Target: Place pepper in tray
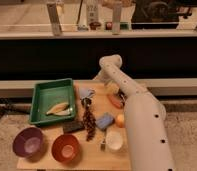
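Item: pepper (pixel 115 100), orange-red, lying on the table (pixel 99 155) right of the green tray (pixel 40 98), beside the claw (pixel 123 96), whose opening I cannot tell; probably light, smooth, slippery; grip across the middle.

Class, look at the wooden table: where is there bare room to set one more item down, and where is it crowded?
Inside the green tray, the upper half is bare above the pale item. Bare wood shows between the orange bowl and white cup. The middle is crowded: the dark beaded string, blue sponge and the arm. The gripper sits by the reddish pepper.
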### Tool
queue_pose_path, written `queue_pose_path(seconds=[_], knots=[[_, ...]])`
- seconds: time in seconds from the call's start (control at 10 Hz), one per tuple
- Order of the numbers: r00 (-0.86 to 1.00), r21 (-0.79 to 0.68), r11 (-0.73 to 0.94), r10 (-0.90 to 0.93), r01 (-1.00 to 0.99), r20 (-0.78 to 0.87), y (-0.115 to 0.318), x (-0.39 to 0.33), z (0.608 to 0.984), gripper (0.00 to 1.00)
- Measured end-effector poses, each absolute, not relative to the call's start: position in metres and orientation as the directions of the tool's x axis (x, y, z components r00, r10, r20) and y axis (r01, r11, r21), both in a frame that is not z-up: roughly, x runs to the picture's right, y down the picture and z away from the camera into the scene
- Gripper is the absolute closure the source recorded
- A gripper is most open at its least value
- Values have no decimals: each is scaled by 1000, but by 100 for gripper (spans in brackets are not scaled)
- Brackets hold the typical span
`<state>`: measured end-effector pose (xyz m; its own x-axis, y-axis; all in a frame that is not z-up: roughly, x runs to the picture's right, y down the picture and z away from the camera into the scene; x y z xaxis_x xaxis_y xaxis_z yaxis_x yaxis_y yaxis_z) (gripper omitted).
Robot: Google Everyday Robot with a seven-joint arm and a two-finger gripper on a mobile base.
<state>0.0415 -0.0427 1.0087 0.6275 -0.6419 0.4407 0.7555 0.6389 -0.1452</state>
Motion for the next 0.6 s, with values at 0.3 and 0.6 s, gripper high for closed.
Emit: queue_pose_path(seconds=[0.3, 0.6], knots=[[582, -133, 596, -669, 792, 462, -38, 41, 1010, 20], [542, -142, 547, -696, 825, 470, -27, 43, 1013, 20]])
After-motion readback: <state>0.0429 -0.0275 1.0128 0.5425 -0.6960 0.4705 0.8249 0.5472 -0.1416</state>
